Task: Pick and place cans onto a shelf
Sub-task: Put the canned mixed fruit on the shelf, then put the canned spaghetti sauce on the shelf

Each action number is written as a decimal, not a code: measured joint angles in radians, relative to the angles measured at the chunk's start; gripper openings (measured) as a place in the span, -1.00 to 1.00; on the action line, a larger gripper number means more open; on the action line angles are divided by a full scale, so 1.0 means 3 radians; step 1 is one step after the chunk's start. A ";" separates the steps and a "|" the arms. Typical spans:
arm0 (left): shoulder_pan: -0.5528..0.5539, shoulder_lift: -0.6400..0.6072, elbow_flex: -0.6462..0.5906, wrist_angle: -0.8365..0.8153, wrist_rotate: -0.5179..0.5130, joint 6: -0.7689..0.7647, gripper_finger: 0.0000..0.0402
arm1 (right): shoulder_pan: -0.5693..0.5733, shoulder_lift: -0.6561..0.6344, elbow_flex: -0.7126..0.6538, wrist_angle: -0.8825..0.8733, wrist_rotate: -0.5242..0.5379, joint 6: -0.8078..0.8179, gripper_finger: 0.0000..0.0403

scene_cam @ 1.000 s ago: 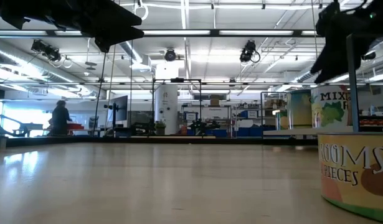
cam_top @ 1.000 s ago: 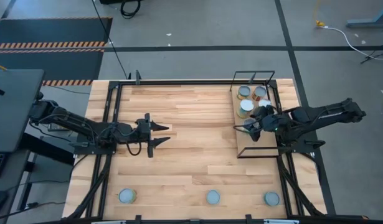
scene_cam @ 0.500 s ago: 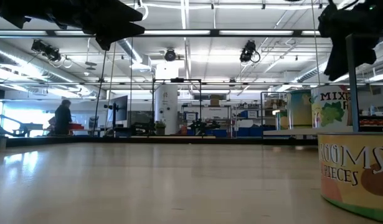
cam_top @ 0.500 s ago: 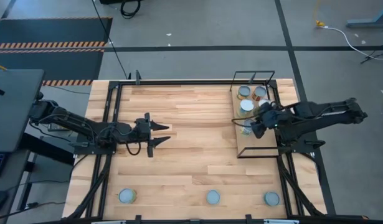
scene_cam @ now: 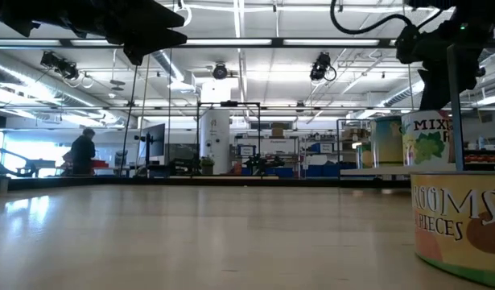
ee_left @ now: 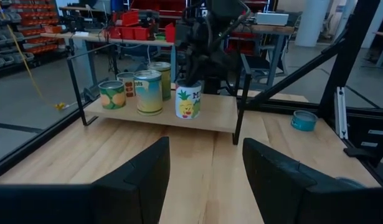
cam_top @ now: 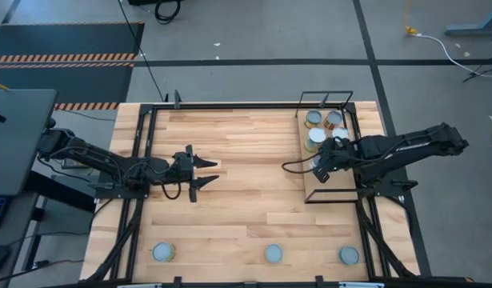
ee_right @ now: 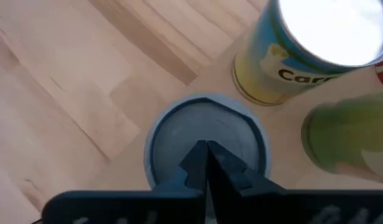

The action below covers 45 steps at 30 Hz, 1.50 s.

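Observation:
The shelf [cam_top: 326,188], a brown board in a black wire frame, stands at the table's right side and carries several cans. My right gripper [cam_top: 318,169] is shut right above the nearest one, a pineapple-labelled can [ee_left: 188,101] with a grey round top [ee_right: 207,140]. A yellow can [ee_right: 303,56] and a green can [ee_right: 347,137] stand just beyond it. My left gripper [cam_top: 207,172] hovers open over the table's left half, pointing toward the shelf [ee_left: 210,115], with nothing between its fingers. My right gripper points down with its shut fingertips over the middle of the can's round top [ee_right: 207,134]. Whether they touch the top, I cannot tell. The can stands upright on the shelf board.
Three more cans stand along the table's near edge: left [cam_top: 163,253], middle [cam_top: 274,254], right [cam_top: 349,255]. The low view shows the middle one up close. Bare planks lie between the arms. A person [scene_cam: 84,151] moves far off in the room.
My right gripper has shut its fingers and now hangs centred over the nearest can on the shelf, after shifting slightly toward the far edge and back. That can stays upright on the board.

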<state>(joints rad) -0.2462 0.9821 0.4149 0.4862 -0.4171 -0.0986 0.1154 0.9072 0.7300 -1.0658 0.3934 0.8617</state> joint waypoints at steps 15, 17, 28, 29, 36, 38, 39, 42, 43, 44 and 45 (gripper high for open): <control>0.0000 0.0000 0.0000 0.0001 0.0001 -0.0009 0.02 | -0.0001 0.0113 0.0006 0.0081 -0.0005 0.0036 -0.95; 0.0000 0.0000 0.0000 0.0001 0.0001 -0.0009 0.02 | -0.0001 0.0095 0.0006 0.0049 -0.0035 0.0084 -0.96; 0.0000 0.0000 0.0000 0.0000 0.0075 -0.0052 0.02 | -0.0001 0.0005 -0.0004 0.0030 -0.0068 0.0094 -0.95; 0.0000 0.0000 0.0000 -0.0002 0.0074 -0.0072 0.02 | -0.0001 0.0004 -0.0004 0.0037 -0.0053 0.0094 -0.95; -0.0056 -0.0001 0.0351 -0.1092 0.0489 -0.0397 0.02 | 0.0055 -0.0014 0.0357 0.0155 0.0371 -0.0195 -0.96; -0.0132 0.0002 0.0727 -0.1841 0.0526 -0.0677 0.00 | 0.0091 -0.0015 0.0507 0.0280 0.0542 -0.0422 -0.96; -0.0182 0.0023 0.0943 -0.2281 0.0593 -0.0894 -0.02 | 0.0114 -0.0017 0.0564 0.0399 0.0616 -0.0568 -0.96; -0.0424 0.0210 0.1553 -0.3450 0.0911 -0.1687 -0.10 | 0.0177 -0.0026 0.0599 0.0861 0.0720 -0.1103 -0.96; -0.0540 0.0274 0.1727 -0.3741 0.1064 -0.1980 -0.15 | 0.0190 -0.0026 0.0596 0.1029 0.0724 -0.1266 -0.96; -0.0663 0.0338 0.1886 -0.3959 0.1217 -0.2272 -0.19 | 0.0199 -0.0028 0.0582 0.1211 0.0731 -0.1411 -0.96; -0.0789 0.0405 0.2012 -0.4127 0.1368 -0.2576 -0.25 | 0.0201 -0.0029 0.0558 0.1364 0.0734 -0.1535 -0.96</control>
<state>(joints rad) -0.4828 1.1036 1.0185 -0.7518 -0.0068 -0.8715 0.1757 0.8986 0.8976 -0.6566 0.6136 0.4013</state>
